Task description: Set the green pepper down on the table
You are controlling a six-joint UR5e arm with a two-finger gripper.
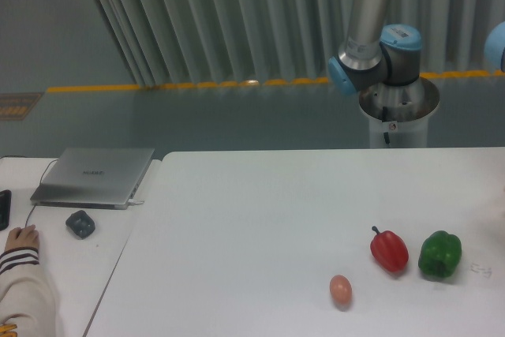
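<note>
The green pepper (pixel 439 255) rests on the white table (pixel 252 226) near its right side, glossy and lobed, with nothing touching it. Just left of it lies a red pepper (pixel 389 249) with a dark stem, and a small tan egg (pixel 340 289) sits further left and nearer the front edge. The arm's base and grey-and-blue joints (pixel 377 53) rise behind the table at the upper right. The gripper is out of the picture, past the right edge.
A smaller white desk (pixel 71 250) on the left carries a silver laptop (pixel 95 176) and a dark mouse (pixel 80 222). A person's hand and striped sleeve (pixel 22 266) lie at its lower left corner. The robot's pedestal (pixel 398 112) stands behind the table.
</note>
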